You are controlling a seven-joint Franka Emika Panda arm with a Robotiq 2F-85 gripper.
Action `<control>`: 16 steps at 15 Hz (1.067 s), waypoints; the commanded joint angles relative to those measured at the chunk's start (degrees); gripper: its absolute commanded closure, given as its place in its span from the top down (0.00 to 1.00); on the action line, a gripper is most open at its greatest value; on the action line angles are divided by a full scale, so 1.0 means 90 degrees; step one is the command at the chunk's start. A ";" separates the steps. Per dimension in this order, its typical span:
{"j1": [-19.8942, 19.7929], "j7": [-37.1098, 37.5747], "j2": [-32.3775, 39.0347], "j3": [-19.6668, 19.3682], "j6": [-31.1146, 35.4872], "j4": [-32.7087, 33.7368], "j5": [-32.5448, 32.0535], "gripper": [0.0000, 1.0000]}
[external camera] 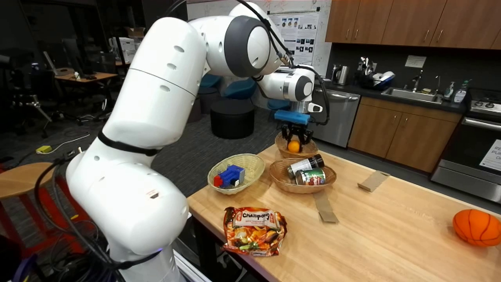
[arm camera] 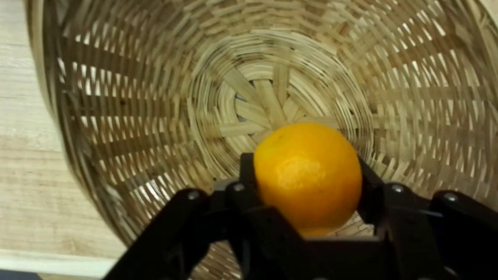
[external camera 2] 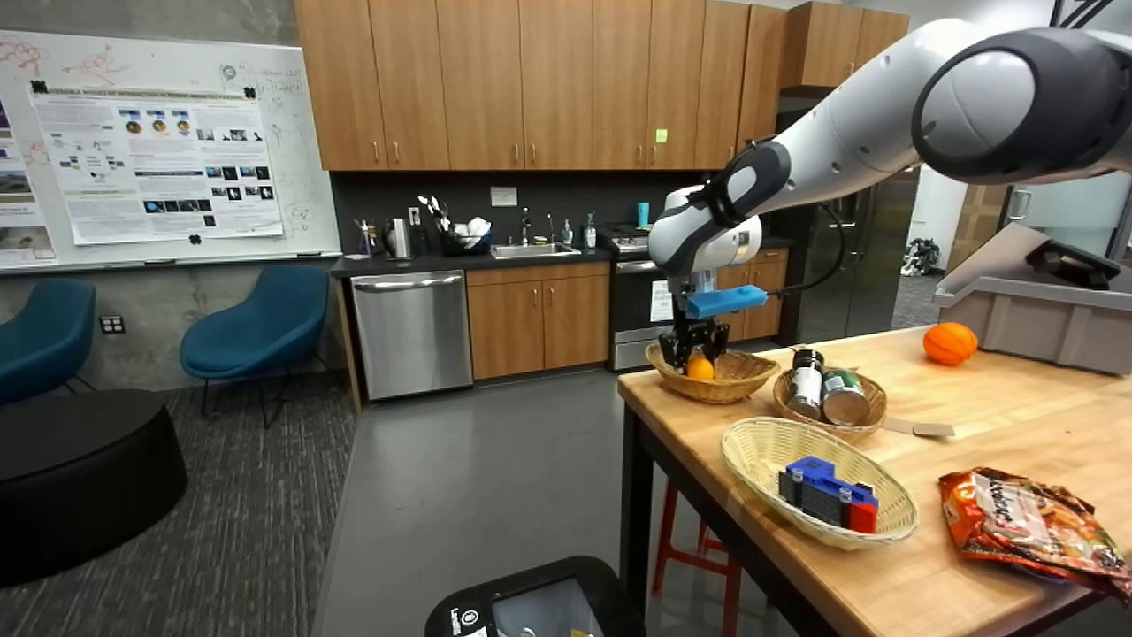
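In the wrist view an orange [arm camera: 307, 167] sits between the black fingers [arm camera: 248, 167] of my gripper [arm camera: 308, 175], one pad pressed to each side, so the jaws are shut on it. Around them is a round woven basket [arm camera: 116, 116], its bottom showing beyond the fruit. Both exterior views show the gripper [external camera: 294, 145] reaching down into that basket [external camera 2: 747, 372] at the table's end, with the orange [external camera 2: 699, 368] low between the fingers. Whether the orange rests on the basket's bottom, I cannot tell.
Close by, a brown basket [external camera: 274, 178] holds a dark-capped shaker [external camera: 300, 166] and a green-labelled jar [external camera: 311, 177]. A pale basket [external camera 2: 752, 442] holds a blue block toy [external camera 2: 822, 491]. A noodle packet [external camera: 254, 231], cardboard strips [external camera: 373, 181] and an orange ball [external camera: 477, 228] lie on the table.
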 commanded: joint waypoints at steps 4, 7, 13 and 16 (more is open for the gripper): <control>0.0073 0.0089 -0.0716 -0.0205 -0.0361 -0.0064 -0.0430 0.33; -0.0006 0.0054 -0.1281 -0.0386 -0.0593 -0.0232 -0.0757 0.33; -0.0227 0.0183 -0.2026 -0.0666 -0.0904 -0.0350 -0.1337 0.33; -0.0380 0.0395 -0.2285 -0.0757 -0.0946 -0.0678 -0.1312 0.33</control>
